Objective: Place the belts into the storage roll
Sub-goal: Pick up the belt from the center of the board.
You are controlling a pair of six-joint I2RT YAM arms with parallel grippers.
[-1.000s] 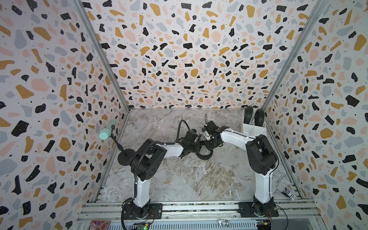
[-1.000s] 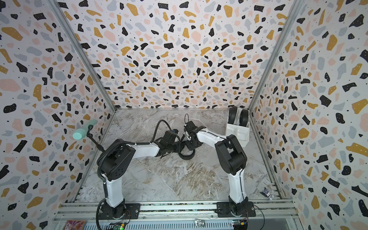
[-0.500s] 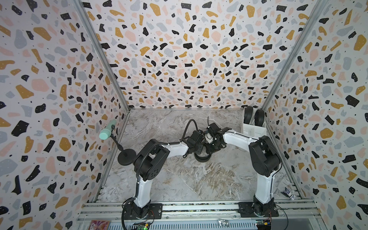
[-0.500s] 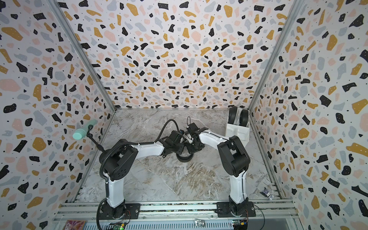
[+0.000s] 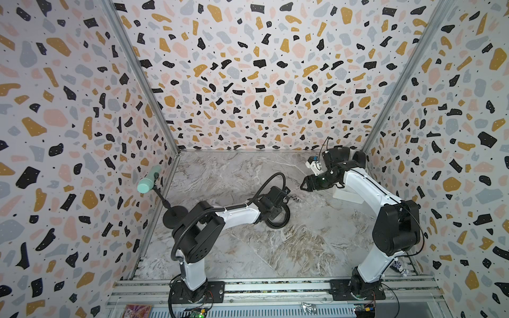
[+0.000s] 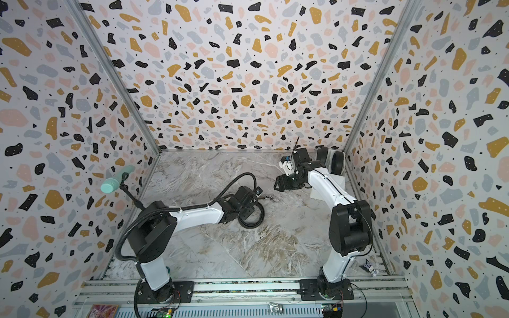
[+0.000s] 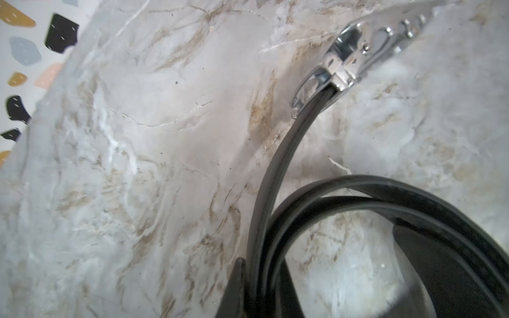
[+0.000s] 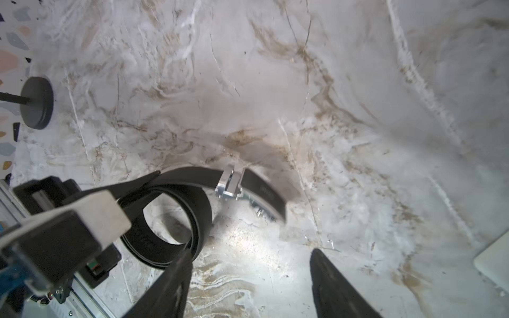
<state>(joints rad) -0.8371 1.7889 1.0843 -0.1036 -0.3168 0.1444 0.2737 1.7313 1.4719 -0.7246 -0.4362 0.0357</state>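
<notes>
Clamping the coiled belt (image 7: pixel 282 154), the left gripper (image 7: pixel 260 275) is sitting near the middle of the desk (image 5: pixel 275 247). The right gripper (image 8: pixel 249 257) is hovering empty, jaws spread wide.

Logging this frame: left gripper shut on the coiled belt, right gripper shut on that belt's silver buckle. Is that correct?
Only the right side is wrong. The left gripper is shut on the belt, but the right gripper is open and holds nothing. The right wrist view shows its fingers wide apart, with the silver buckle lying clear of them.
</notes>
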